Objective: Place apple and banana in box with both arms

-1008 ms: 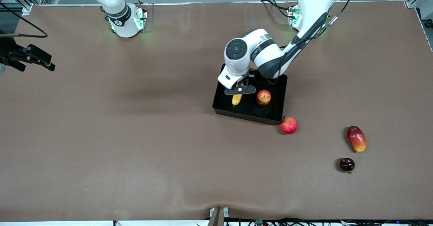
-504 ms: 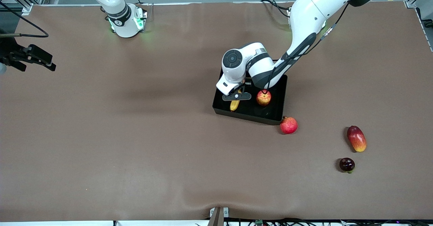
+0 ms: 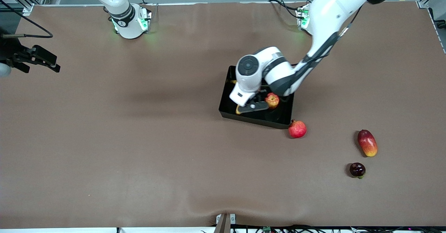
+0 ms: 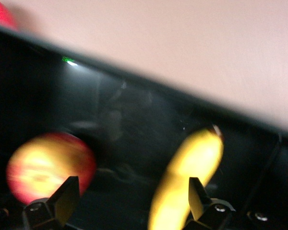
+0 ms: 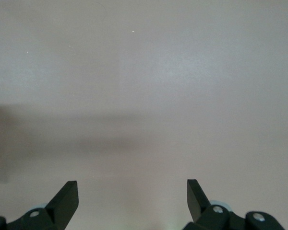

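The black box (image 3: 258, 121) sits mid-table. The apple (image 3: 272, 100) lies in it. The banana (image 3: 238, 110) lies in it too, mostly hidden under my left gripper (image 3: 253, 106), which is low over the box, open and empty. In the left wrist view the apple (image 4: 50, 167) and the banana (image 4: 192, 167) lie on the box floor (image 4: 134, 120), the banana beside one finger of the open left gripper (image 4: 132, 199). My right gripper (image 3: 41, 60) waits, open and empty, over the right arm's end of the table; it also shows in the right wrist view (image 5: 132, 199).
A red pomegranate (image 3: 297, 129) touches the box's near corner and shows in the left wrist view (image 4: 0, 12). A red-yellow mango (image 3: 367, 142) and a dark round fruit (image 3: 357, 170) lie toward the left arm's end, nearer the front camera.
My left gripper has stayed low over the box and shifted toward the apple. The banana it carried now rests on the box floor. The right arm has barely moved.
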Controlling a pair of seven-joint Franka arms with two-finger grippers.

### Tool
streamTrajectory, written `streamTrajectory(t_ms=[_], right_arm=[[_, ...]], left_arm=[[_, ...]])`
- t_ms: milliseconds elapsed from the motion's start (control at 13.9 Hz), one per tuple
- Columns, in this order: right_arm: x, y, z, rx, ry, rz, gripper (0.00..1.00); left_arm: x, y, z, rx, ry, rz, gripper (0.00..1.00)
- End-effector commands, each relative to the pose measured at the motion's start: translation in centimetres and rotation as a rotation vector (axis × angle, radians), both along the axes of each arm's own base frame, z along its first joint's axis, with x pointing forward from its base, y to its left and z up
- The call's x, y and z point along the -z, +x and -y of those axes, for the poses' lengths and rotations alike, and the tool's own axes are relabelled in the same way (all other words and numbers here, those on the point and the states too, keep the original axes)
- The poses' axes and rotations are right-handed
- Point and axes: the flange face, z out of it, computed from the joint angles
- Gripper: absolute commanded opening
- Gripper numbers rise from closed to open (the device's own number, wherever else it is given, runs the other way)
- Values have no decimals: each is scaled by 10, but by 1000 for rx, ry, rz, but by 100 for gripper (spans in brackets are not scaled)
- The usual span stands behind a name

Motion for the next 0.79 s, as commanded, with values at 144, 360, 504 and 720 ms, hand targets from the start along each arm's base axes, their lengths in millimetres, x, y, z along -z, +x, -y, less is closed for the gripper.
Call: streamTrajectory(t_ms=[144, 360, 504, 720], right_arm=[[-6, -3, -3, 12, -18, 2, 100], [-6, -3, -4, 10, -18, 4, 100], [-6, -3, -4, 10, -17, 4, 100], [-5, -2, -4, 10, -18, 1, 100]], left_arm=[[-141, 53, -78, -7, 32, 45, 100], [-201, 90, -159, 42, 2, -1, 100], [-225, 102, -212, 39, -53, -26, 100], [-251, 97, -260, 25, -81, -63, 100]])
